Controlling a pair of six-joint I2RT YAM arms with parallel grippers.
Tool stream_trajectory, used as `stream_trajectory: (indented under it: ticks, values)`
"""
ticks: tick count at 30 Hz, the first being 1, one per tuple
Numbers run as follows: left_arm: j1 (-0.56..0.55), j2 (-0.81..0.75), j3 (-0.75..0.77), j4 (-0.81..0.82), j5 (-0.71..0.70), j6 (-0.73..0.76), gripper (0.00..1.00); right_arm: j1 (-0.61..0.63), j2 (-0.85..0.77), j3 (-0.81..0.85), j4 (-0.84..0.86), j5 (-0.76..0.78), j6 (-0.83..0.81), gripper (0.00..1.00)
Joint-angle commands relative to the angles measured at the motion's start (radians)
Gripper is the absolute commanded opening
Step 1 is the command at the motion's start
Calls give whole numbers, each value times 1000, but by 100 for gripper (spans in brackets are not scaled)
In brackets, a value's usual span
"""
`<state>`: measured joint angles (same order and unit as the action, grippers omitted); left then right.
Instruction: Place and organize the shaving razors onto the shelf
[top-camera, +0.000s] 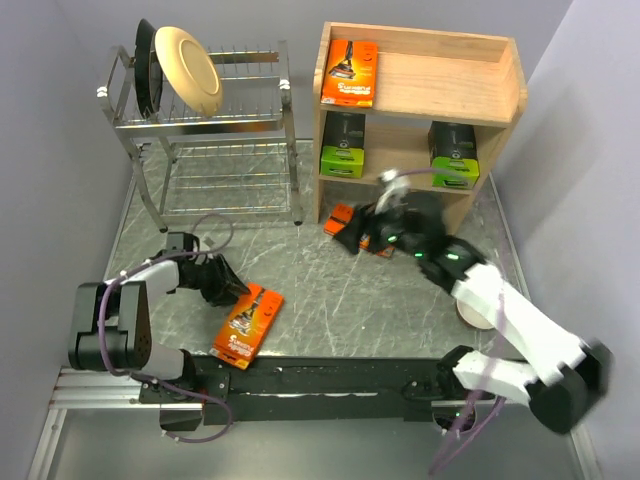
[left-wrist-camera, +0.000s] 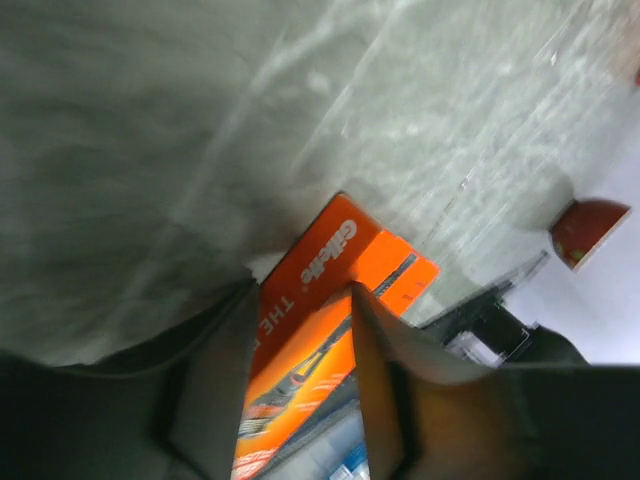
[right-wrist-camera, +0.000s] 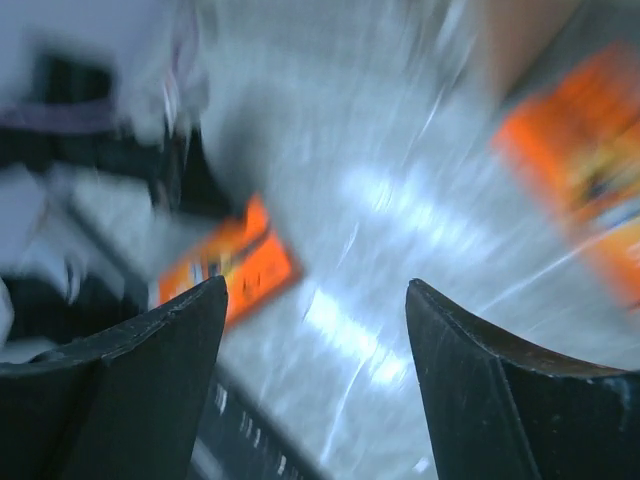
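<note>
The flat orange rectangular razor pack (top-camera: 247, 322) by the table's (top-camera: 330, 290) near edge looks light, stiff and slippery; I would pinch its long edges. Left claw (left-wrist-camera: 300, 290) stands half-open astride it; right claw (right-wrist-camera: 317, 285) is wide and empty.

Light natural wood was shown by the shelf (top-camera: 500, 95). Bright orange with a dark razor picture was seen on the top-tier pack (top-camera: 350, 73), the near pack (top-camera: 247, 325) and the pack before the shelf (top-camera: 338, 218). White lettering was carried by the near pack. Black with lime-green ends was worn by the left lower-tier pack (top-camera: 343, 145) and the right lower-tier pack (top-camera: 453, 155). The table (top-camera: 330, 290) was patterned in grey marble with pale veins. The dish rack (top-camera: 230, 170) was chromed, one plate (top-camera: 188, 68) cream, the other plate (top-camera: 147, 65) black. The right gripper (right-wrist-camera: 315, 290) was black, the right arm (top-camera: 510, 310) white with black joints, and the cable (top-camera: 215, 222) purple.
</note>
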<state>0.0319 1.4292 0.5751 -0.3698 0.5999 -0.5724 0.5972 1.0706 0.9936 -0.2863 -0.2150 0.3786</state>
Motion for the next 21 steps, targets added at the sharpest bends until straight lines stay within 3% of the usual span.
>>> stream_trajectory:
  ticks: [1,5,11,12,17,21]
  values:
    - [-27,66,-36,18,14,-103,39,16,193,-119,108,-298,132,80]
    - [-26,137,-25,114,24,-214,27,44,356,-170,257,-455,224,78]
    - [10,365,186,92,29,-201,26,119,572,-62,285,-578,241,81]
    - [17,379,222,94,35,-198,26,122,587,-59,350,-587,258,81]
    - [40,396,223,115,66,-214,23,147,684,-1,273,-529,284,82]
    - [69,358,157,132,69,-211,21,144,654,-1,172,-434,281,82]
